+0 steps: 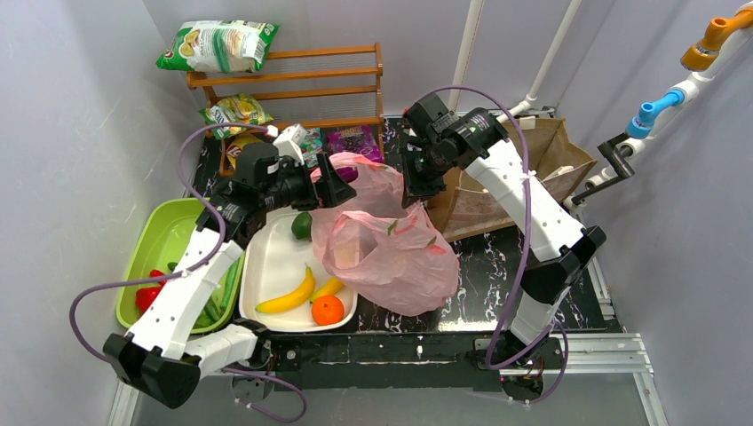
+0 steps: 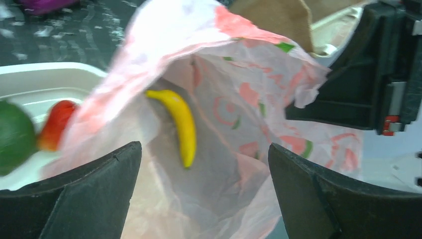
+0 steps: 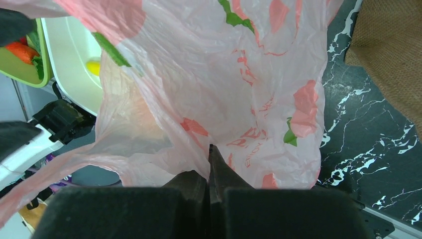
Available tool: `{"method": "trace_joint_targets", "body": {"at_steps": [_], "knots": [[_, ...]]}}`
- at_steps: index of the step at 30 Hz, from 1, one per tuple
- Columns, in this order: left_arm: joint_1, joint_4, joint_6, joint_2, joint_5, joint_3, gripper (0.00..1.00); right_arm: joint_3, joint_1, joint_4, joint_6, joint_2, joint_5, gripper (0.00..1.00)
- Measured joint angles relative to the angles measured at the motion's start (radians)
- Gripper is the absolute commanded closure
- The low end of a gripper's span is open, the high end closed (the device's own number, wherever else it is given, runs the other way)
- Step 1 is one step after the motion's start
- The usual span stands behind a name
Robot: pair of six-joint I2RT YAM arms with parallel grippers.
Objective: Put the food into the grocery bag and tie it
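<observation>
The work surface is a black marbled table [image 1: 497, 266] enclosed by pale walls. The pink grocery bag [image 1: 391, 253] lies at the table centre, with its upper edge raised between the two grippers. One yellow banana [image 2: 181, 124] lies inside the bag and is visible through the open mouth in the left wrist view.

The right gripper [image 3: 211, 167] is clamped on a fold of the bag's film, jaws fully together, and holds that edge up. The left gripper [image 2: 204, 199] stands over the bag mouth with its jaws spread wide and nothing between them.

A white tray [image 1: 266, 257] sits just left of the bag and touches it. The tray carries a second banana [image 1: 289, 295], a third, smaller banana [image 1: 327, 287], an orange [image 1: 328, 309] and a green round fruit [image 1: 302, 225]. A green bin [image 1: 155, 231] holding vegetables sits left of the tray. A brown burlap bag [image 1: 524, 177] stands behind the right arm. A wooden rack [image 1: 293, 75] with snack packets occupies the far edge.
</observation>
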Motion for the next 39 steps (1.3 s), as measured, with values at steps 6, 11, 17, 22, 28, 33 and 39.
{"method": "trace_joint_targets", "body": {"at_steps": [6, 11, 17, 22, 28, 33, 39], "knots": [[0.0, -0.187, 0.07, -0.114, -0.177, 0.007, 0.02, -0.027, -0.005, 0.008, -0.001, -0.002, 0.0, 0.99], [0.0, -0.321, 0.089, -0.183, -0.22, -0.024, 0.02, -0.032, -0.007, 0.018, -0.002, -0.003, 0.0, 0.99], [0.0, -0.462, 0.038, -0.223, -0.315, -0.072, 0.02, -0.033, -0.008, 0.021, -0.002, -0.003, -0.002, 0.99], [0.0, -0.535, 0.021, -0.228, -0.352, -0.071, 0.02, -0.055, -0.009, 0.028, -0.002, -0.005, -0.012, 0.99], [0.0, -0.589, 0.065, -0.209, -0.302, -0.072, 0.02, -0.108, -0.009, 0.048, -0.001, -0.025, -0.021, 0.99], [0.0, -0.617, 0.103, -0.131, -0.225, -0.103, 0.02, -0.124, -0.009, 0.051, -0.001, -0.037, -0.034, 0.99], [0.0, -0.607, 0.126, -0.174, -0.119, -0.149, 0.02, -0.124, -0.009, 0.051, -0.002, -0.038, -0.052, 0.99]]}}
